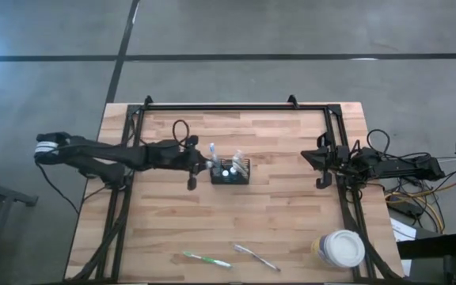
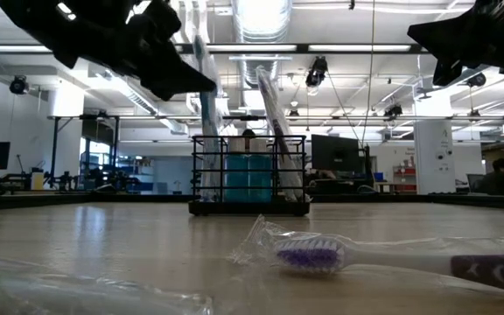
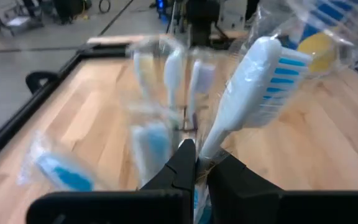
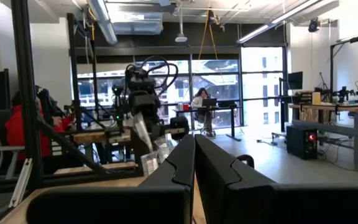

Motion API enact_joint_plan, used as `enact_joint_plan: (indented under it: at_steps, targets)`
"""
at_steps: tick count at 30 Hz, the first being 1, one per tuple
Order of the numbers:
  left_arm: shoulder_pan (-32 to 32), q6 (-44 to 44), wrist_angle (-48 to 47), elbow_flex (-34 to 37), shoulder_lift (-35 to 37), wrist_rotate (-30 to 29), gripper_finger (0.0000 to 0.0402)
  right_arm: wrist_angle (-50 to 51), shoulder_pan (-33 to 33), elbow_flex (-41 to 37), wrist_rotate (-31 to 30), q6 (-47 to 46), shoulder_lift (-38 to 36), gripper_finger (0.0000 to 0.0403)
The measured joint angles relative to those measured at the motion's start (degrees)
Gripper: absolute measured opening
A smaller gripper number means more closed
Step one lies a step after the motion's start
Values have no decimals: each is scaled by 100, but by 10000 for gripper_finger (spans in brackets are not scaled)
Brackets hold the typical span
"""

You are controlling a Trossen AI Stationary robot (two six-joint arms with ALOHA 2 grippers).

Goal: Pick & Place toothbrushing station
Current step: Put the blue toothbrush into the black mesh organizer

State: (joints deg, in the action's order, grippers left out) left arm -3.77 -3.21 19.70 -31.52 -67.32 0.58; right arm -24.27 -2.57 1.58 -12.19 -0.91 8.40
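The wrapped blue toothbrush (image 3: pixel 253 81) is hanging over the black wire caddy (image 1: pixel 230 171) at mid-table, pinched high on its handle by the left gripper (image 3: pixel 197 163). You are handling a light, stiff item in slippery film; keep hold of the handle. The right gripper (image 4: pixel 194 152), pressed together, is waiting at the table's right edge.

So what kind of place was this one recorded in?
Probably a robotics lab or open workshop. Exposed ducts and strip lights run overhead, desks with monitors stand behind the table, and a person works at a desk by large windows.
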Motion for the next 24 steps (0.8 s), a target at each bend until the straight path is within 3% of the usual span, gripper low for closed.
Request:
enact_joint_plan:
  at_steps: [24]
  targets:
    - [-112,357,335,-7,-966,8,31,10,0,0,2,-17,38,8]
